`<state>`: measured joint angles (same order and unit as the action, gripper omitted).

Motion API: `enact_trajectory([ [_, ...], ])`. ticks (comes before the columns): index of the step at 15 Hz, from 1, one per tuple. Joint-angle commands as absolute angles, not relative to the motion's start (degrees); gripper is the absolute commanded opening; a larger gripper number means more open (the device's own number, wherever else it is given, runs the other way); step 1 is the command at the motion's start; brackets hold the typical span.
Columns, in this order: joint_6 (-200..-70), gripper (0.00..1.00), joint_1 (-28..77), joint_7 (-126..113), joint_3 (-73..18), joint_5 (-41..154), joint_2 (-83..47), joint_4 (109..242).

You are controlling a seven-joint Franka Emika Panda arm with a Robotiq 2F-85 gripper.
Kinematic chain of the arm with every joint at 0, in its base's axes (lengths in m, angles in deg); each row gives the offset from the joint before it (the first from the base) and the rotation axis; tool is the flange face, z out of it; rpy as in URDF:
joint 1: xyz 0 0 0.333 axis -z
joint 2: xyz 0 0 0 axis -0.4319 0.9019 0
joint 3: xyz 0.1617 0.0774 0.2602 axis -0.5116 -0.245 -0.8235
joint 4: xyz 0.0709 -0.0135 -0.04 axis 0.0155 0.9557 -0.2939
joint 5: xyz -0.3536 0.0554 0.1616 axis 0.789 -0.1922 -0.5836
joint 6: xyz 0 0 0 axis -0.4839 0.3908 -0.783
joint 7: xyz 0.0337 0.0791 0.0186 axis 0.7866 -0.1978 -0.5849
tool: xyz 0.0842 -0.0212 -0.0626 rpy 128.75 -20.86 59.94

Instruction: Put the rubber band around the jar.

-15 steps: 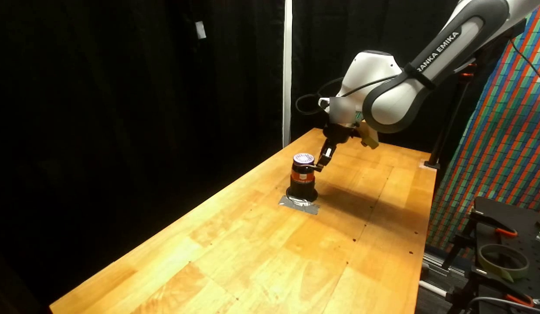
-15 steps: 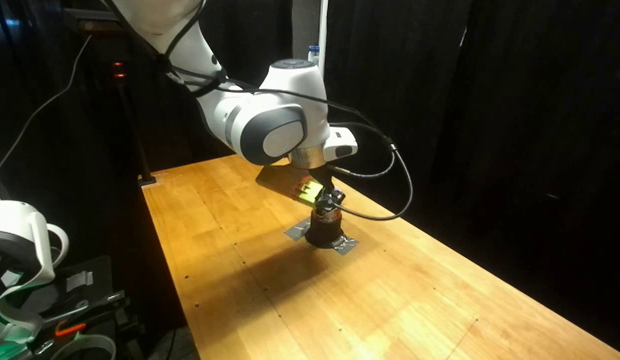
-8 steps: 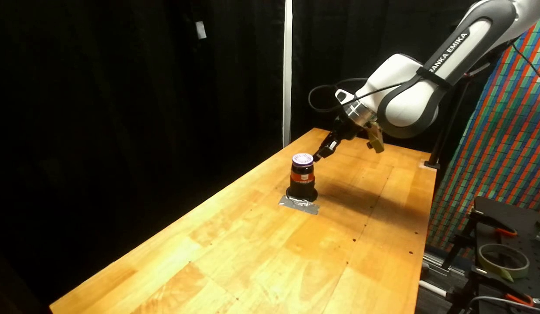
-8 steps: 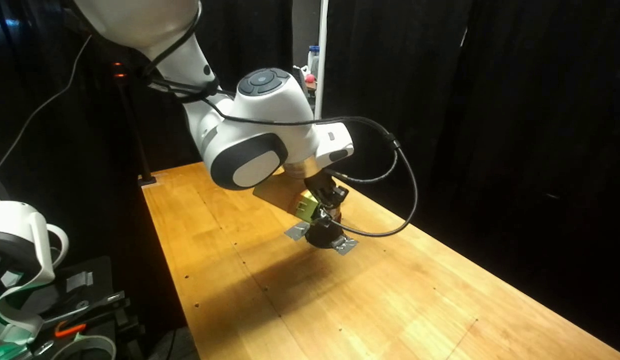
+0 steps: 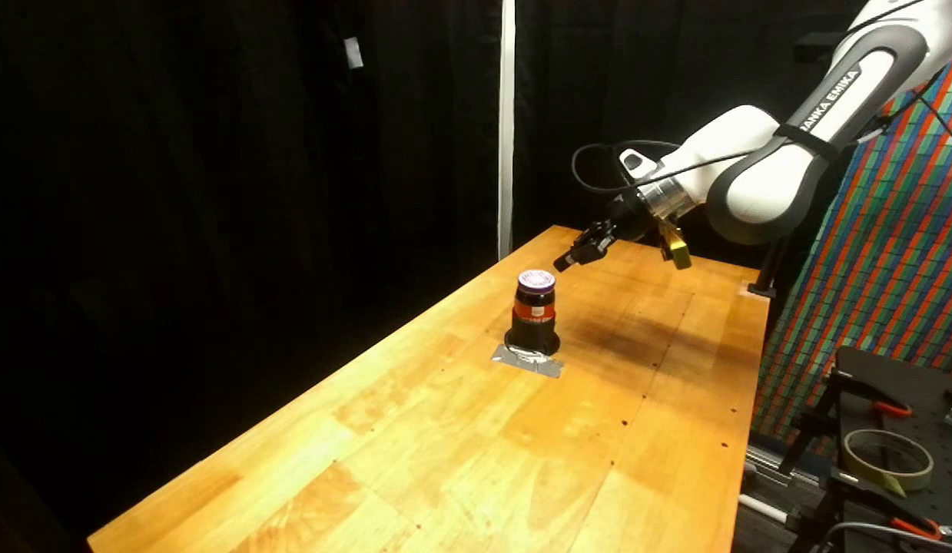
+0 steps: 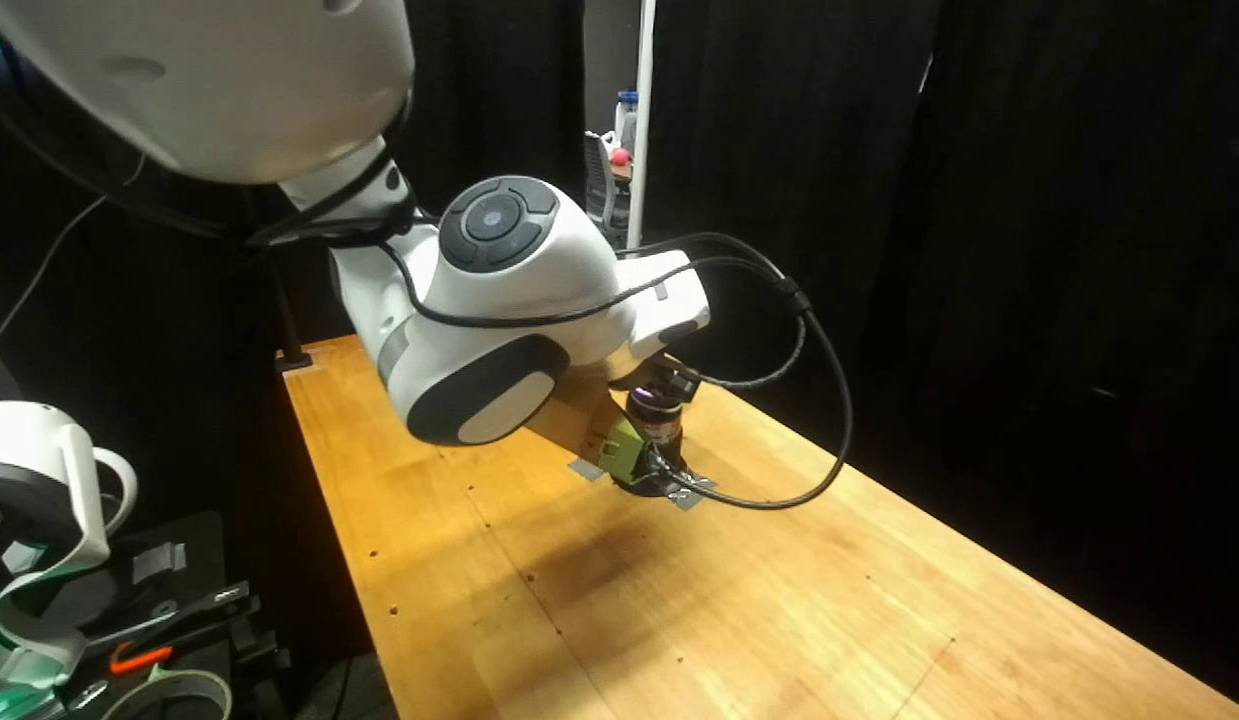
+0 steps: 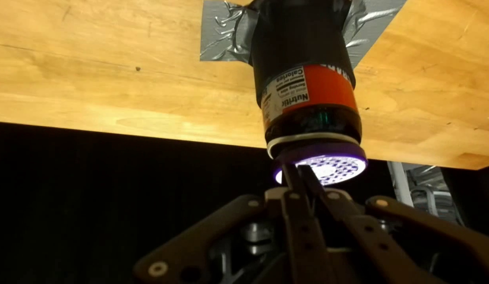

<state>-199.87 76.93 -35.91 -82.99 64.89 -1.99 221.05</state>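
The jar stands upright in a black holder on the table, with a purple-rimmed white lid and an orange-red label. It also shows in an exterior view, partly hidden by the arm, and in the wrist view. The pale rubber band lies around the jar's neck just below the lid; its far side is hidden. My gripper is up and beside the lid, apart from the jar. In the wrist view its fingertips are together with nothing held, in front of the lid.
Grey tape fixes the holder to the wooden table. A yellow-green block is mounted on my wrist, with a loose black cable looping beside it. A cart with a tape roll stands beside the table.
My gripper has moved up and away from the jar, and the wrist has tilted back. A pale strand between jar and fingertips a second ago no longer shows. The jar has stayed in place.
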Motion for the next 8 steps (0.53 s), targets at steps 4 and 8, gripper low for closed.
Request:
enact_trajectory([
  [4, -200.0, 0.33, 88.9, -35.7, -90.3, 75.7, 4.2, 222.5],
  [8, -184.9, 0.60, 94.8, -33.1, -95.3, 73.4, 0.2, 222.2],
])
